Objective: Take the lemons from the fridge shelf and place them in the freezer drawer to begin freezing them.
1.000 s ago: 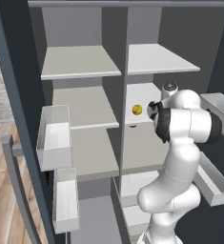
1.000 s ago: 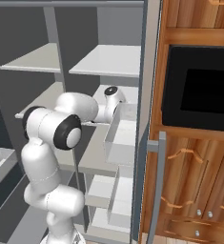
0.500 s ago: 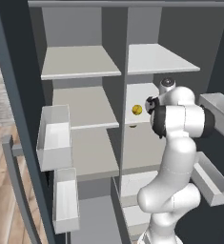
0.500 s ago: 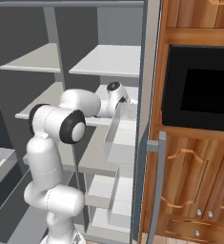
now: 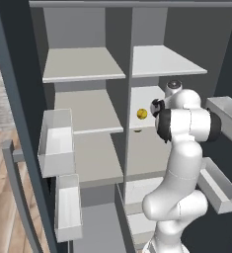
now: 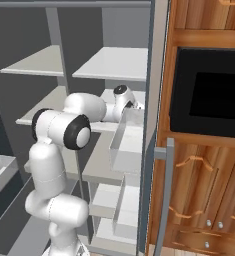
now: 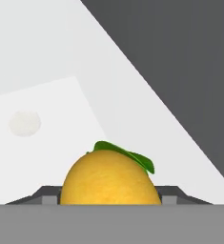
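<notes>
We're deep inside the open grey refrigerator cabinet (image 5: pixel 127 29), with the white jointed robot arm (image 5: pixel 184 123) reaching to the middle right-hand pale grey shelf (image 5: pixel 147 101). In the hand view, a round yellow-orange lemon with a green leaf on top (image 7: pixel 111 178) sits right between the two small dark fingertips (image 7: pixel 46 195), one tip showing at each flank of the fruit, so the two-finger gripper (image 7: pixel 108 200) looks narrowed around that lemon; whether the tips actually press on its skin we cannot tell from here. Behind the lemon in that view we see the pale shelf surface and the dark grey wall. From the left base view, a small yellow lemon (image 5: pixel 142 113) rests on that same middle right shelf, just beside the arm's wrist and near the central grey divider (image 5: pixel 128 108). On the left of the divider, white translucent door bins (image 5: pixel 57 143) hang below shelf level. In the right base view, the arm's forearm (image 6: pixel 96 107) stretches over the shelf toward a translucent bin (image 6: pixel 126 142).
</notes>
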